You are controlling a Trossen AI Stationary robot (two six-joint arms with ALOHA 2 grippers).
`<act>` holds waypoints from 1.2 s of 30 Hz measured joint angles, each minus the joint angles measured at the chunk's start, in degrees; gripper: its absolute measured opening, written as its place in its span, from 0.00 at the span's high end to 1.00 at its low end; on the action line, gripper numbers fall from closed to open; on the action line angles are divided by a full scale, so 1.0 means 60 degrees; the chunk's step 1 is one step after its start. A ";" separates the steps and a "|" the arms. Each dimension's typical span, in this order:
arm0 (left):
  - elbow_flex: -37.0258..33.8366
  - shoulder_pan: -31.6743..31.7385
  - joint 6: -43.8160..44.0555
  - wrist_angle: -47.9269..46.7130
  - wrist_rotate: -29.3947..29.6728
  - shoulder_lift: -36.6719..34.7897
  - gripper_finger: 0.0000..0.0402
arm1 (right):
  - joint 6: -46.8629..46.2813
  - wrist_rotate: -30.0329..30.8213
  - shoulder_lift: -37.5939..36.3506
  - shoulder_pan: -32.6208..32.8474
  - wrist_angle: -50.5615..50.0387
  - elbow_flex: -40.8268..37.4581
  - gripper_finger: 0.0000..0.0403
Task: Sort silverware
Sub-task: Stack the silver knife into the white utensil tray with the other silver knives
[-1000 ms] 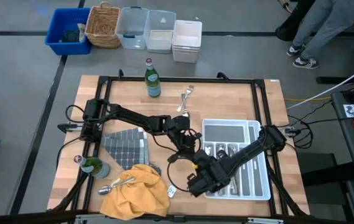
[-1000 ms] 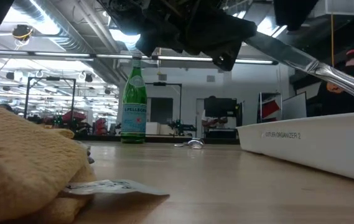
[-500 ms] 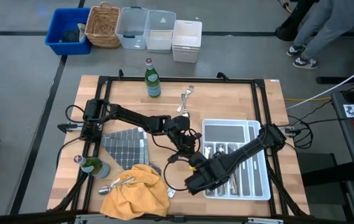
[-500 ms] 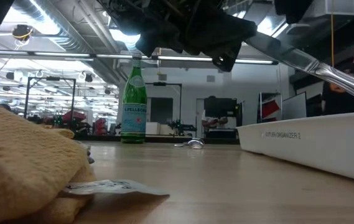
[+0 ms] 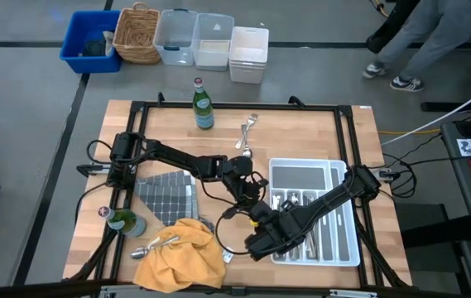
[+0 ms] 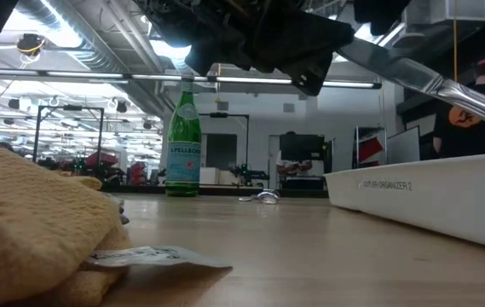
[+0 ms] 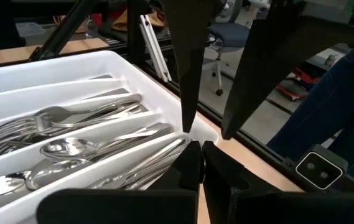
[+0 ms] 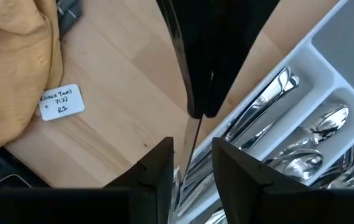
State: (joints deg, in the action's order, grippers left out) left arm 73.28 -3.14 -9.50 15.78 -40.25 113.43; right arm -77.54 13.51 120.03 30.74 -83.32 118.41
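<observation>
A silver knife [image 6: 412,75] hangs in the air beside the white tray [image 5: 356,217], slanting, with its handle toward the tray. My right gripper [image 8: 193,146] points steeply down at the tray's near left corner [image 5: 261,236] and is part open around the knife. My left gripper [image 7: 201,163] reaches in from the table's left [image 5: 247,197], shut, with its tips right by the right gripper's fingers. Sorted silverware [image 7: 89,140] lies in the tray's compartments. A loose fork [image 5: 250,128] lies on the far side of the table. Spoons [image 5: 156,244] rest at the yellow cloth's edge. My right gripper has the knife between its two fingers [image 8: 164,163], where it shows as a thin silver strip [image 8: 190,140]. The fingers come from above, pointing steeply down. The knife is lifted clear and slants, its handle [image 6: 481,107] lower; the gripper hides its blade end. My left gripper's shut tips hold the knife.
A yellow cloth [image 5: 181,257] with a paper tag [image 8: 60,102] lies at the near edge. A grey mat [image 5: 169,194] lies left of centre. Green bottles stand at the far edge [image 5: 204,103] and near left [image 5: 123,222]. Bins stand beyond the table, where a person walks.
My right gripper has tipped a little at the wrist. The knife's handle end has risen slightly in the low view, while its blade end stays by the grippers. My left gripper has kept still.
</observation>
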 joint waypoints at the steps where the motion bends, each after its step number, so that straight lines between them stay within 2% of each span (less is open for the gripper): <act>1: 0.0000 0.0000 -0.0004 0.0032 0.0000 0.0000 1.00 | 0.0000 0.0053 0.0000 0.0000 -0.0008 0.0000 0.73; 16: -0.0004 -0.0169 -0.0212 0.0563 0.0001 0.0000 1.00 | 0.0012 0.0626 0.0009 -0.0004 -0.0053 0.0000 0.73; 26: -0.0008 -0.0355 -0.0324 0.0535 0.0137 0.0011 1.00 | 0.0015 0.0052 0.0034 0.0000 0.0720 -0.1053 0.73; 29: -0.0008 -0.0339 -0.0321 0.0480 0.0175 0.0011 1.00 | 0.0015 0.0002 0.0036 -0.0010 0.0709 -0.1078 0.78; 34: -0.0006 -0.0337 -0.0268 0.0522 0.0396 0.0009 1.00 | 0.0015 0.0170 0.0036 0.0003 0.0704 -0.1078 0.95; 36: -0.0004 -0.0340 -0.0109 0.0511 0.0581 0.0007 1.00 | 0.0023 0.0156 0.0036 0.0000 0.0646 -0.1080 0.98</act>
State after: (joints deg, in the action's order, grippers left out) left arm 73.25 -5.18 -10.15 18.84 -36.76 113.47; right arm -77.40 14.44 120.25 30.74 -79.44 111.93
